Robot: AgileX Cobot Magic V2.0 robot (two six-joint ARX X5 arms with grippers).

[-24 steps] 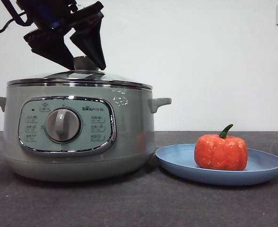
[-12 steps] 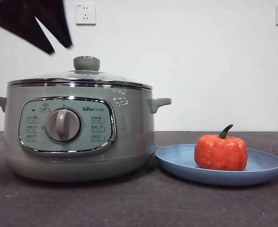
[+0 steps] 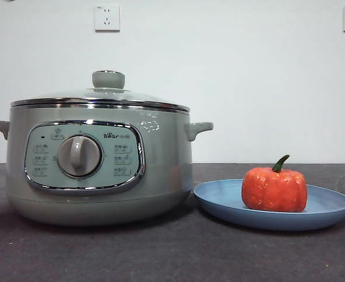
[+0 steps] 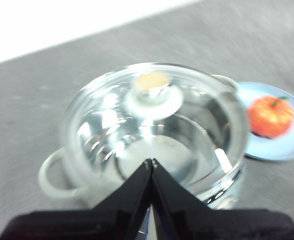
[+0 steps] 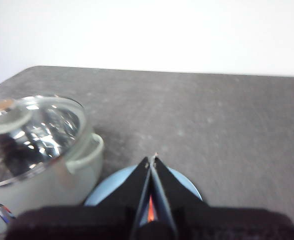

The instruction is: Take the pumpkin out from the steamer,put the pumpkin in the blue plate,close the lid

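Resting closed on the steamer (image 3: pixel 99 170), the lid (image 3: pixel 102 94) left nothing pending; pumpkin (image 3: pixel 274 189) sat plated; both fingers seemingly clenched, empty.

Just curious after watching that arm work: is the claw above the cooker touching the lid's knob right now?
Apart. In the left wrist view the left gripper hangs shut above the glass lid, clear of its knob; the front view shows nothing at the knob.
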